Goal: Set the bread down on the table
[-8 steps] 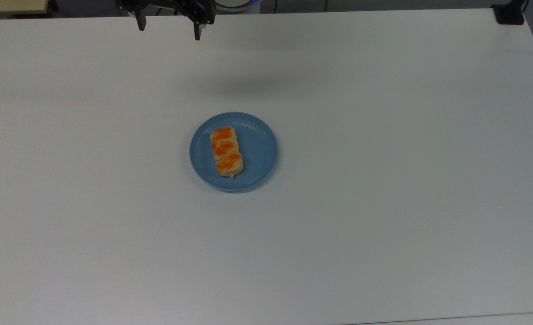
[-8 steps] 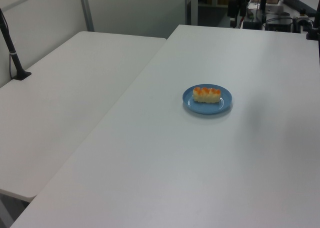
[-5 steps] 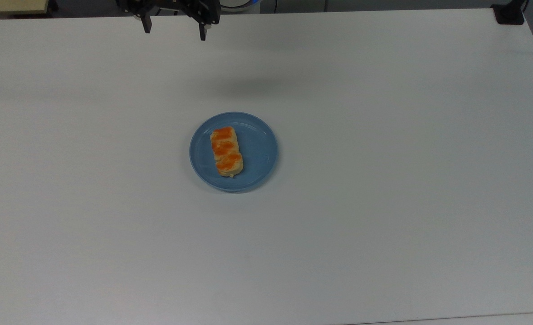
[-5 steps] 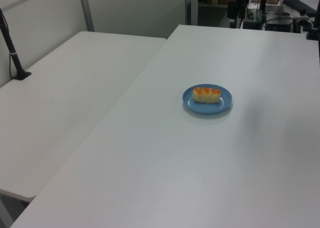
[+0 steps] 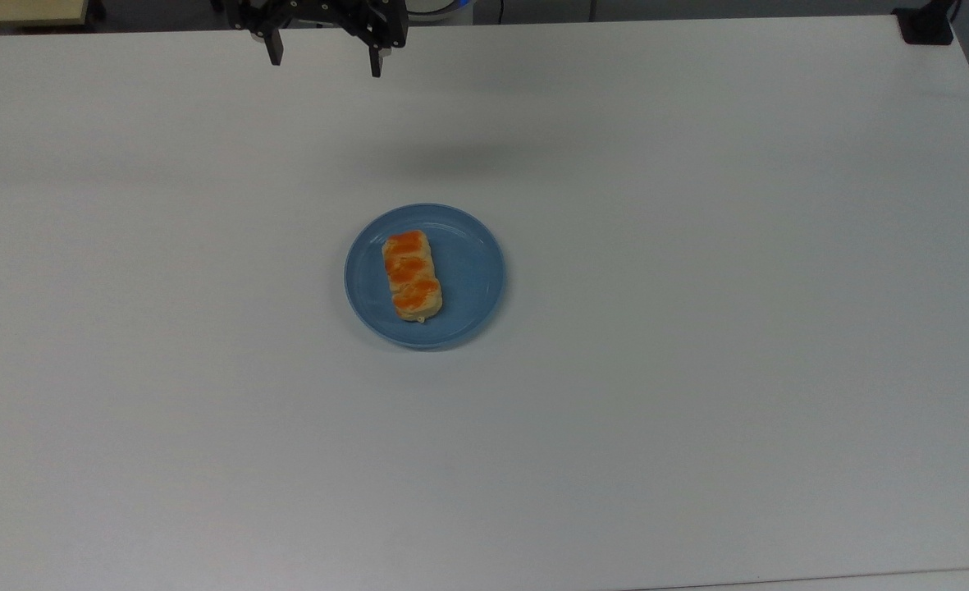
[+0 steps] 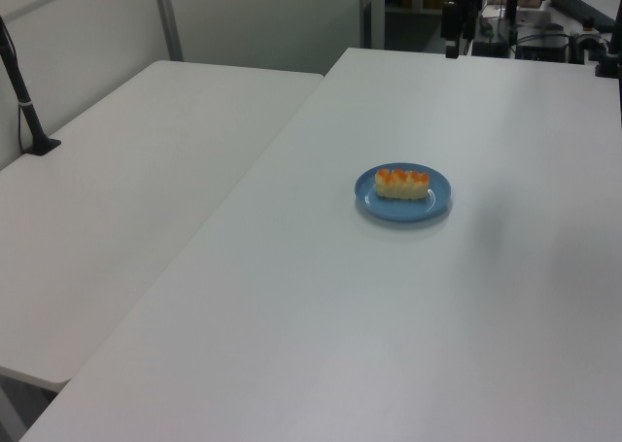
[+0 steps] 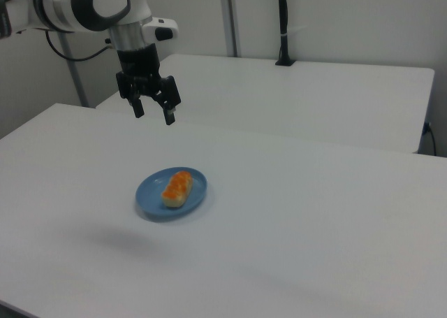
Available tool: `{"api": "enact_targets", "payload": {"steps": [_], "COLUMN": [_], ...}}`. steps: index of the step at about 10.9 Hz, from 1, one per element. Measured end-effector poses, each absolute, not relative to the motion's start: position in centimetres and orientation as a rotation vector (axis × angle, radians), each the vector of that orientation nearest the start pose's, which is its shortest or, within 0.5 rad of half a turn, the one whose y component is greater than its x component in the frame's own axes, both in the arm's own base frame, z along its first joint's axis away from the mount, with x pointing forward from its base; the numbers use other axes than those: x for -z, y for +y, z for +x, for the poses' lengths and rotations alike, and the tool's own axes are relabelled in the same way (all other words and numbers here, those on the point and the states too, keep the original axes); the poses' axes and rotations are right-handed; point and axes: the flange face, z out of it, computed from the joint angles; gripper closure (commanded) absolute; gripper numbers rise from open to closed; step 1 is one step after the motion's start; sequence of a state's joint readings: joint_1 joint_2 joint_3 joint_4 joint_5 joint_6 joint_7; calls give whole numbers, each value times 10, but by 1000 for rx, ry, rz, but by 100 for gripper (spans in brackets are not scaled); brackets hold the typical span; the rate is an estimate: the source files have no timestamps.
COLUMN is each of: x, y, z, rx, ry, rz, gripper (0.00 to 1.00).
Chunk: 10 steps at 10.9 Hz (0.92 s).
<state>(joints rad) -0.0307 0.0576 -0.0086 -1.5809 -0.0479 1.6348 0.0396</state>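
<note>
The bread, a pale-tan loaf with orange patches, lies on a round blue plate in the middle of the white table. Both also appear in the left view, bread on plate, and in the right view, bread on plate. My gripper hangs open and empty above the table's far edge at the top view's top. In the right view the gripper hovers well above and behind the plate, with its fingers pointing down.
A second white table adjoins on the left view's left, with a black post clamped on it. A black clamp sits at the top view's upper right corner. Cables and equipment stand beyond the far edge.
The gripper has shifted a little to the top view's right and slightly toward the plate. Bread and plate have not moved.
</note>
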Motion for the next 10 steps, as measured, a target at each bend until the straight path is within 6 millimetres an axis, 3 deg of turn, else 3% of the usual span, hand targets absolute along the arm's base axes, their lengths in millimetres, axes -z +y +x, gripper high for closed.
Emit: {"api": "enact_targets", "payload": {"steps": [2, 4, 7, 10], "x": [-590, -573, -520, -463], "y": [-27, -20, 15, 26], "z": [577, 583, 609, 631], "rx": [-14, -64, -130, -183], "ry": [116, 81, -16, -47], "rz": [-3188, -3186, -3186, -3184], "gripper": [0, 0, 0, 0]}}
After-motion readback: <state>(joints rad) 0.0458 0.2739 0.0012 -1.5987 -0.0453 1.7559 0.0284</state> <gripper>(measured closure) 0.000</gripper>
